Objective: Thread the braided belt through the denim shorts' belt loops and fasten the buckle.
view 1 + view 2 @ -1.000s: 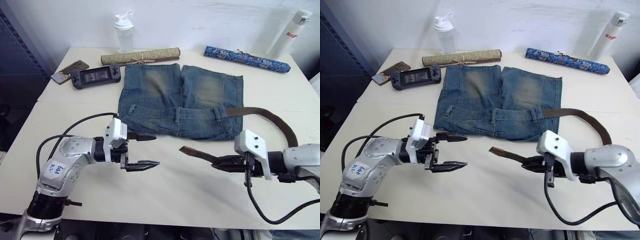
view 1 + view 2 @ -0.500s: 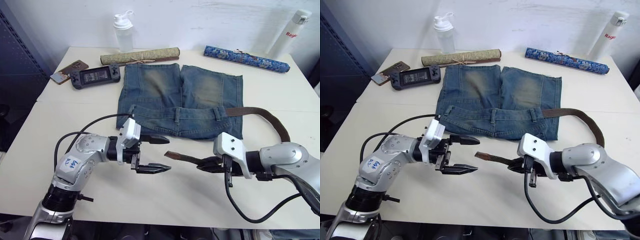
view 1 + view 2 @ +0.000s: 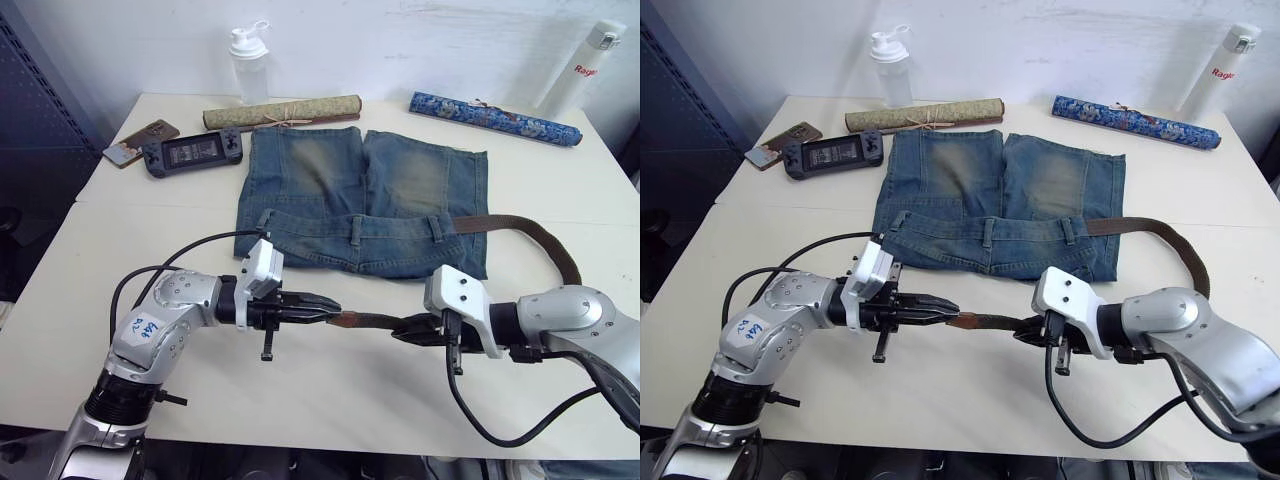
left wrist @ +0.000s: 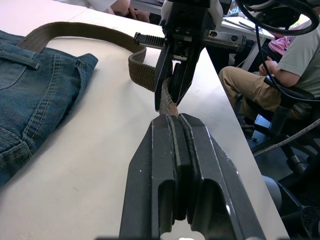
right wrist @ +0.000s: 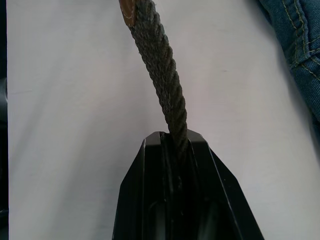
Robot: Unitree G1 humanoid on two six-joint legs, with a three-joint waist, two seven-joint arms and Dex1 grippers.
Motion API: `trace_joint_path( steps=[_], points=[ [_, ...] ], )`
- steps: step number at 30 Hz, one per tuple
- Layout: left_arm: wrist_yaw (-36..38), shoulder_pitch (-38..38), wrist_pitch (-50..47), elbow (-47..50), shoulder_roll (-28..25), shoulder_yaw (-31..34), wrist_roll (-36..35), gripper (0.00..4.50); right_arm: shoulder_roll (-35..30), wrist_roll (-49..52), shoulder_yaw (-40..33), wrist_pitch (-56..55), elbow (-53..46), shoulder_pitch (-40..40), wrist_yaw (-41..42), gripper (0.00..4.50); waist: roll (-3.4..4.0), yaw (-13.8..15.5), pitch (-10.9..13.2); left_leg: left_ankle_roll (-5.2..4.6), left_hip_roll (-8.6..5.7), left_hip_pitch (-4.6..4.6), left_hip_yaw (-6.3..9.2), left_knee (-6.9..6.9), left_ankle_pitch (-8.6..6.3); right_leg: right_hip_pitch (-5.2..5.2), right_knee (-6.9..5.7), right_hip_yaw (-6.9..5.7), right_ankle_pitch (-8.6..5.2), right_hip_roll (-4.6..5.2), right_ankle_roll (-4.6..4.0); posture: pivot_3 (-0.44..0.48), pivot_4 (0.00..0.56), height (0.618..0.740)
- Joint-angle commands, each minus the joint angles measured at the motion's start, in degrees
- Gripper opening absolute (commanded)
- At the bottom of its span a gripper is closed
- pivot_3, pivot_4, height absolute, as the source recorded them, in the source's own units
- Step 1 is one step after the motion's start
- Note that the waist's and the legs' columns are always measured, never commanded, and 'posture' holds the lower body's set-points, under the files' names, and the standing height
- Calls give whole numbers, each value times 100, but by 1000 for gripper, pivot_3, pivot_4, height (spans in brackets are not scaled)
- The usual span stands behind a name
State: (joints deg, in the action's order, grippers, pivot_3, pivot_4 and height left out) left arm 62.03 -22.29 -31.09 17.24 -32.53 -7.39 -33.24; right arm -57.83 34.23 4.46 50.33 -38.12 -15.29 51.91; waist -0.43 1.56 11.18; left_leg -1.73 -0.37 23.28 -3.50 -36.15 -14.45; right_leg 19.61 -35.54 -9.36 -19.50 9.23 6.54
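The denim shorts [image 3: 360, 190] lie flat mid-table, waistband toward me, with belt loops [image 3: 354, 232] standing across it. The braided belt [image 3: 545, 235] leaves the waistband's right end, curves round to the right and comes back along the table in front of the shorts. My right gripper [image 3: 405, 330] is shut on the strap a little behind its tan tip. My left gripper [image 3: 325, 311] is shut on that tip, and the short stretch of belt [image 4: 167, 100] between the two grippers is taut. The right wrist view shows the woven strap [image 5: 162, 75] rising from the closed right gripper [image 5: 172, 137]. The buckle is hidden.
Along the table's far edge stand a clear shaker bottle [image 3: 245, 65], a rolled mat [image 3: 282, 112], a blue patterned cloth tube [image 3: 492, 117] and a white flask [image 3: 575, 70]. A game console [image 3: 190, 152] and phone [image 3: 138, 142] lie far left. A seated person [image 4: 280, 70] is beyond the table.
My left gripper moved right and shut on the belt's tip. My right gripper carried the belt end leftward to meet it and stays shut.
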Motion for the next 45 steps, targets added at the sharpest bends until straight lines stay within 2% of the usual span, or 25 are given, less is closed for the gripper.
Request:
trace_joint_path(
  steps=[1,11,13,14,16,18,22,24,26,29,32,34,36,40,45],
  points=[
    [-78,-37,87,43,53,-49,85,62,111,233,-146,31,-289,-121,-12,0,0,0,0,0,0,0,0,0,0,0,0,0,0,0,0,0,150,717],
    [-254,-39,-17,-66,237,-3,6,62,300,308,-384,167,-318,-146,-307,0,0,1,0,0,0,0,0,0,0,0,0,0,0,0,0,0,150,717],
    [-322,-37,-92,-69,289,32,-64,0,364,373,-490,232,-310,-157,-393,852,0,1,0,0,0,0,0,0,0,0,0,0,0,0,0,0,150,717],
    [-332,-37,-94,-70,294,32,-65,0,395,450,-546,285,-310,-166,-413,952,0,1,0,0,0,0,0,0,0,0,0,0,0,0,0,0,150,717],
    [-325,-25,-77,-67,292,23,-37,0,507,698,-746,386,-336,-187,-496,1988,0,2,0,0,0,0,0,0,0,0,0,0,0,0,0,0,150,717],
    [-317,-5,-84,-58,294,25,-19,0,605,950,-989,495,-367,-254,-601,2585,0,1,0,0,0,0,0,0,0,0,-1,0,0,0,0,0,150,717],
    [-434,31,-287,-82,395,84,-184,0,778,1963,-1929,864,-362,-379,-1053,4458,0,0,0,0,1,0,0,0,0,0,-1,0,0,0,0,0,150,717],
    [-542,38,-489,-117,485,165,-353,0,844,2621,-2409,1055,-302,-348,-1320,4458,0,11,0,0,1,0,1,1,0,-1,-1,0,0,0,0,0,150,717],
    [-736,51,-912,-96,617,339,-746,0,825,3713,-2964,1141,-234,-68,-1698,4458,-1,27,1,-2,1,1,4,1,-1,-4,-3,-3,0,0,0,0,150,717],
    [-1196,85,-1610,-36,908,656,-1452,0,622,6193,-3870,881,-335,1348,-2139,4458,-6,97,4,-7,0,6,13,5,-2,-11,-2,-11,1,2,1,0,150,717],
    [-1471,98,-2021,-11,1052,822,-1851,0,807,7676,-3962,163,-632,2679,-2321,4458,-13,117,9,-12,4,6,17,2,-5,-16,3,-5,1,-2,1,0,150,717],
    [-1569,67,-2183,24,1110,865,-2017,0,1003,7877,-3652,-90,-840,3318,-2568,4458,-15,138,10,-15,4,-1,11,-4,-6,-24,0,-3,1,-3,2,0,150,717],
    [-1703,-3,-2363,58,1185,920,-2253,0,1142,7696,-3014,-232,-855,3612,-3426,4458,-15,122,9,-24,4,-5,4,-10,-12,-19,1,8,1,-2,2,0,150,717],
    [-2010,-218,-2671,10,1362,1107,-2708,0,1920,7365,-1546,-640,-605,3559,-4613,4458,-19,109,8,-28,4,-8,0,-12,-20,-10,-2,22,1,-1,2,0,150,717],
    [-2165,-276,-2813,17,1358,1143,-2897,0,2953,7135,-1011,-1391,-221,3352,-5278,4458,-9,129,13,-1,7,-2,-3,-5,-18,5,-2,28,-1,-9,1,0,150,717]
  ],
)
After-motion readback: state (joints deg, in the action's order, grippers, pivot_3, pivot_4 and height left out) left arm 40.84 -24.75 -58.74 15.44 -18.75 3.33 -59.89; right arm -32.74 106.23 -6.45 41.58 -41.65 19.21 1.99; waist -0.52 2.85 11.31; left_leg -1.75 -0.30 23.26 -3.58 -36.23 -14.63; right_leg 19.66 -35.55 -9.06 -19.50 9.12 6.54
